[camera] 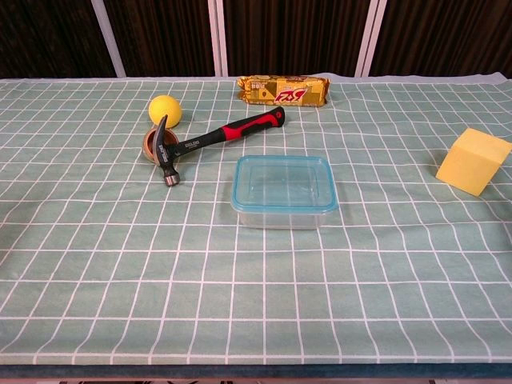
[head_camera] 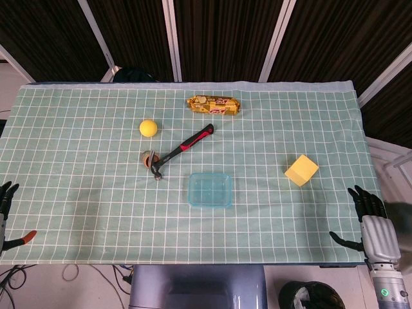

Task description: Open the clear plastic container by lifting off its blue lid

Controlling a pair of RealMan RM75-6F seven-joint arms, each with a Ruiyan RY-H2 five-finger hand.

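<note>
A clear plastic container [head_camera: 210,190] [camera: 283,191] with its blue lid [camera: 283,182] on top sits flat near the middle of the green checked tablecloth. My left hand [head_camera: 6,215] hangs at the table's front left edge, only partly in the head view, fingers apart and holding nothing. My right hand [head_camera: 372,222] hovers over the front right corner, fingers spread, empty. Both hands are far from the container. Neither hand shows in the chest view.
A red-and-black hammer [head_camera: 182,149] [camera: 210,141] lies just behind-left of the container, its head over a small brown roll [camera: 152,145]. A yellow ball [head_camera: 149,128] [camera: 166,110], a snack packet [head_camera: 214,105] [camera: 283,92] and a yellow block [head_camera: 301,170] [camera: 474,161] lie around.
</note>
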